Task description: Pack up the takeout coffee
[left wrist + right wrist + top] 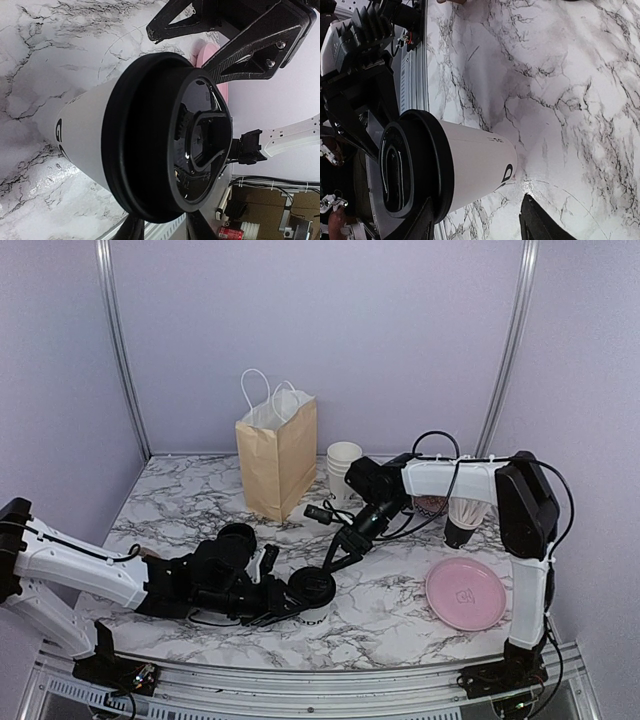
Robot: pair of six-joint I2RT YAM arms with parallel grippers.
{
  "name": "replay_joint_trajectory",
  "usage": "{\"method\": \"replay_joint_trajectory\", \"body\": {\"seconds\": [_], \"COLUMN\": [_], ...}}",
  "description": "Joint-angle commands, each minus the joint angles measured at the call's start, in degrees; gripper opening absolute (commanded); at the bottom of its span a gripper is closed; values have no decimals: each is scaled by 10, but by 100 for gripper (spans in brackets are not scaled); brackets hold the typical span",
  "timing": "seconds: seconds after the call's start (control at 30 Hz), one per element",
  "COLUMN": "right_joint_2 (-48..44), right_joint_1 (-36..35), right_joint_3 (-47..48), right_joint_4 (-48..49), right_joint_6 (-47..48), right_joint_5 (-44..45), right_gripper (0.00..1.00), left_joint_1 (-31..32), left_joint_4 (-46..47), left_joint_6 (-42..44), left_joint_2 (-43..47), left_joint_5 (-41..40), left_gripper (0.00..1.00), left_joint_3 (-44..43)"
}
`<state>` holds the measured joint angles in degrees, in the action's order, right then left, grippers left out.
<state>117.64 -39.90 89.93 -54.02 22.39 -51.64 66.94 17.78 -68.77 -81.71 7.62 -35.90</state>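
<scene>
**Coffee between two pincers**

Top view: the takeout coffee [318,588] stands on the marble tabletop [400,612] beside the left pincer's [298,602] fingers. The right pincer [338,554] hangs part open just beyond it.

Left wrist: the coffee fills the view; I cannot tell whether those fingers press it.

Right wrist: the coffee sits just ahead of the parted fingers.

The takeout coffee [315,592] was a white cup with a black lid and dark lettering, on a white table [390,612] veined grey-black in a marble pattern, with a white-handled tan paper bag [278,455] at 12 o'clock, a pink plate [466,593] at 3 o'clock and pale lilac walls [400,340].
</scene>
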Motion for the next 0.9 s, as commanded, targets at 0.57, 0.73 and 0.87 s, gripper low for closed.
{"method": "replay_joint_trajectory", "body": {"seconds": [0.57,0.73,0.87], "right_joint_2": [-160,-145,-150], "right_joint_1": [9,0,-28], "right_joint_3": [35,31,11], "right_joint_4": [-5,-11,2], "right_joint_6": [72,80,95], "right_joint_5": [95,97,133], "right_gripper": [75,74,75], "left_joint_1": [-8,-20,-23], "left_joint_4": [-373,-389,-391], "left_joint_6": [231,246,254], "left_joint_2": [69,75,79], "left_joint_5": [-126,-158,-188], "left_gripper": [52,52,52], "left_joint_3": [-218,-208,-194]}}
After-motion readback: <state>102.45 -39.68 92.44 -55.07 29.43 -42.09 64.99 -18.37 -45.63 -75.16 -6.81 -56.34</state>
